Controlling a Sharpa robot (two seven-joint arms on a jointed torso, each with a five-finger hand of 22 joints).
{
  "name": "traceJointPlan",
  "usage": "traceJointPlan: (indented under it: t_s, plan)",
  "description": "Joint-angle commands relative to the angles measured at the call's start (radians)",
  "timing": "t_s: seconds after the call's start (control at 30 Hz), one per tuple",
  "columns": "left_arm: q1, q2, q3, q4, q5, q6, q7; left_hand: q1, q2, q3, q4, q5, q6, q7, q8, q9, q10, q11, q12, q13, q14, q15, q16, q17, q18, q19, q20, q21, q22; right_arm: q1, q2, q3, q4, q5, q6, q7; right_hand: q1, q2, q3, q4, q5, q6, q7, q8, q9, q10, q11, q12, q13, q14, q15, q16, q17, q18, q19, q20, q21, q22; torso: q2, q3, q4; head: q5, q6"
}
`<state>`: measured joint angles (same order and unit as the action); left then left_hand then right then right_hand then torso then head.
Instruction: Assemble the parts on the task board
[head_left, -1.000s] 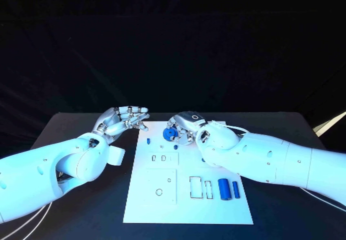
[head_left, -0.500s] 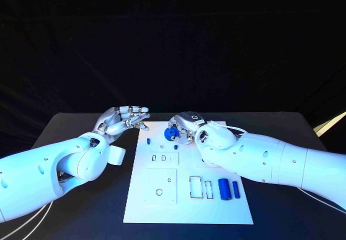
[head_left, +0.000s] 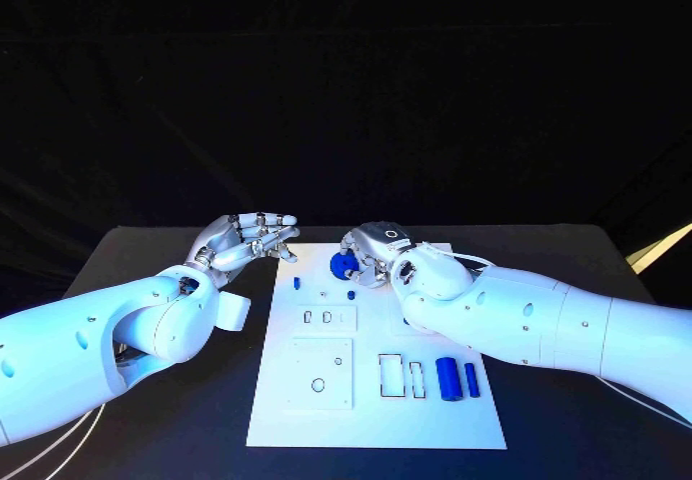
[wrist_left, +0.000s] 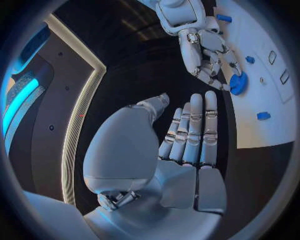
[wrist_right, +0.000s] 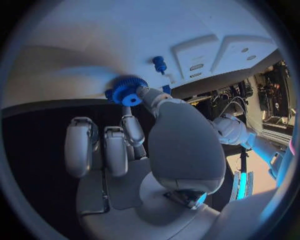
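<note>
The white task board (head_left: 375, 405) lies in the middle of the table. My right hand (head_left: 374, 252) is over the board's far edge and pinches a blue gear (head_left: 343, 264) at its fingertips; the right wrist view shows the thumb against the gear (wrist_right: 129, 91). My left hand (head_left: 248, 240) hovers just off the board's far left corner, fingers stretched out side by side with nothing in them, as the left wrist view of the left hand (wrist_left: 187, 137) shows. Beyond it in that view are the right hand (wrist_left: 206, 52) and the gear (wrist_left: 238, 83).
Two small blue pegs (head_left: 297, 283) (head_left: 352, 294) stand in the board near the gear. Two blue cylinders (head_left: 449, 378) (head_left: 472, 379) lie at the board's right side beside rectangular slots (head_left: 391, 373). A raised white square block (head_left: 322, 372) sits near the board's left side.
The right hand and the gear have edged slightly to the right and farther away. The left hand has not moved.
</note>
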<state>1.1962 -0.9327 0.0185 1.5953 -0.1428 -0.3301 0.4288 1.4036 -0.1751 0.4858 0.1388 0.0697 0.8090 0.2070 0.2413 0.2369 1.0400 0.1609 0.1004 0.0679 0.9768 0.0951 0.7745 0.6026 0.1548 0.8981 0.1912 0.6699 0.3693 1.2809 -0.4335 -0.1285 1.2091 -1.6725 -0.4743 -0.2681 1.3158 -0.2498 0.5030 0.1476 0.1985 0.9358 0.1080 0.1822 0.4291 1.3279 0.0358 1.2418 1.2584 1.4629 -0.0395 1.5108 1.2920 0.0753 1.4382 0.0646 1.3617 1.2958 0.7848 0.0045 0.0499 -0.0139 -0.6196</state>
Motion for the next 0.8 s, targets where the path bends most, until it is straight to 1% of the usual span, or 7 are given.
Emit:
traceJointPlan:
  t_s: [0.03, 0.2, 0.23, 0.27, 0.3, 0.63, 0.8]
  plan:
    - [0.001, 0.001, 0.001, 0.002, 0.000, 0.002, 0.001, -0.019, 0.009, 0.025, -0.019, 0.005, -0.009, 0.021, -0.013, 0.017, -0.006, 0.004, -0.008, 0.018, -0.012, 0.000, 0.016, 0.011, 0.023, -0.022, -0.003, 0.015, 0.019, 0.001, 0.004, 0.001, -0.002, -0.003, -0.009, 0.000, -0.037, 0.031, 0.081, -0.006, 0.007, 0.034, 0.006, 0.064, 0.065, 0.022, -0.004, 0.007, 0.010, 0.089, 0.002, 0.015, 0.200, -0.025, 0.025, 0.003, 0.020, 0.104, 0.000, -0.0002, 0.0005, -0.002, 0.002]
    - [0.001, 0.000, 0.001, 0.003, 0.000, 0.001, 0.001, -0.019, 0.009, 0.025, -0.019, 0.005, -0.009, 0.021, -0.013, 0.017, -0.006, 0.004, -0.008, 0.018, -0.012, 0.000, 0.016, 0.011, 0.023, -0.022, -0.003, 0.015, 0.019, 0.001, 0.009, 0.001, -0.005, 0.008, -0.005, 0.011, -0.072, 0.010, 0.077, -0.007, -0.043, -0.005, 0.020, 0.035, 0.046, -0.007, 0.008, -0.032, -0.020, 0.090, 0.012, 0.017, 0.204, -0.023, 0.021, 0.011, 0.012, 0.100, 0.000, -0.0005, 0.0007, -0.002, 0.001]
    - [0.001, 0.000, 0.001, 0.003, 0.000, 0.001, 0.001, -0.019, 0.009, 0.025, -0.019, 0.005, -0.009, 0.021, -0.013, 0.017, -0.006, 0.004, -0.008, 0.018, -0.012, 0.000, 0.016, 0.011, 0.023, -0.022, -0.003, 0.015, 0.019, 0.001, 0.009, 0.001, -0.006, 0.010, -0.004, 0.014, -0.077, 0.006, 0.075, -0.006, -0.044, -0.009, 0.022, 0.031, 0.044, -0.010, 0.010, -0.036, -0.024, 0.090, 0.013, 0.018, 0.205, -0.023, 0.020, 0.012, 0.010, 0.099, 0.000, -0.0005, 0.0007, -0.002, 0.001]
    - [0.001, -0.001, 0.001, 0.003, 0.000, 0.001, 0.001, -0.019, 0.009, 0.025, -0.019, 0.005, -0.009, 0.021, -0.013, 0.017, -0.006, 0.004, -0.008, 0.018, -0.012, 0.000, 0.016, 0.011, 0.023, -0.022, -0.003, 0.015, 0.019, 0.001, 0.010, 0.001, -0.007, 0.013, -0.001, 0.016, -0.096, -0.007, 0.059, -0.001, -0.022, -0.021, 0.026, 0.021, 0.037, -0.018, 0.014, -0.048, -0.033, 0.090, 0.017, 0.018, 0.206, -0.022, 0.018, 0.016, 0.006, 0.097, 0.000, -0.0005, 0.0007, -0.002, 0.001]
    - [0.001, -0.001, 0.001, 0.003, 0.000, 0.001, 0.001, -0.019, 0.009, 0.025, -0.019, 0.005, -0.009, 0.021, -0.013, 0.017, -0.006, 0.004, -0.008, 0.018, -0.012, 0.000, 0.016, 0.011, 0.023, -0.022, -0.003, 0.015, 0.019, 0.001, 0.011, 0.001, -0.008, 0.017, 0.003, 0.019, -0.103, -0.012, 0.048, 0.001, -0.031, -0.029, 0.027, 0.014, 0.032, -0.023, 0.016, -0.054, -0.037, 0.090, 0.019, 0.019, 0.208, -0.022, 0.018, 0.018, 0.006, 0.098, 0.000, -0.0002, 0.0005, -0.001, 0.001]
    - [0.001, -0.003, 0.001, 0.005, 0.000, 0.000, 0.000, -0.019, 0.009, 0.025, -0.019, 0.005, -0.009, 0.021, -0.013, 0.017, -0.006, 0.004, -0.008, 0.018, -0.012, 0.000, 0.016, 0.011, 0.023, -0.022, -0.003, 0.015, 0.019, -0.001, 0.006, 0.000, -0.010, 0.042, 0.024, 0.031, -0.126, -0.012, 0.002, 0.017, -0.044, -0.035, 0.029, 0.001, 0.017, -0.027, 0.018, -0.060, -0.039, 0.091, 0.022, 0.022, 0.213, -0.022, 0.018, 0.023, 0.004, 0.099, 0.000, -0.0008, -0.0004, 0.000, -0.001]
    - [0.001, -0.006, 0.001, 0.006, 0.000, -0.001, 0.000, -0.019, 0.009, 0.025, -0.019, 0.005, -0.009, 0.021, -0.013, 0.017, -0.006, 0.004, -0.008, 0.018, -0.012, 0.000, 0.016, 0.011, 0.023, -0.022, -0.003, 0.015, 0.019, -0.002, -0.016, 0.000, 0.008, 0.051, 0.018, 0.032, -0.127, -0.007, -0.003, 0.020, -0.035, -0.031, 0.028, 0.002, 0.015, -0.022, 0.018, -0.054, -0.034, 0.091, 0.022, 0.022, 0.213, -0.022, 0.019, 0.023, 0.005, 0.101, -0.001, 0.0012, -0.0013, 0.003, -0.001]
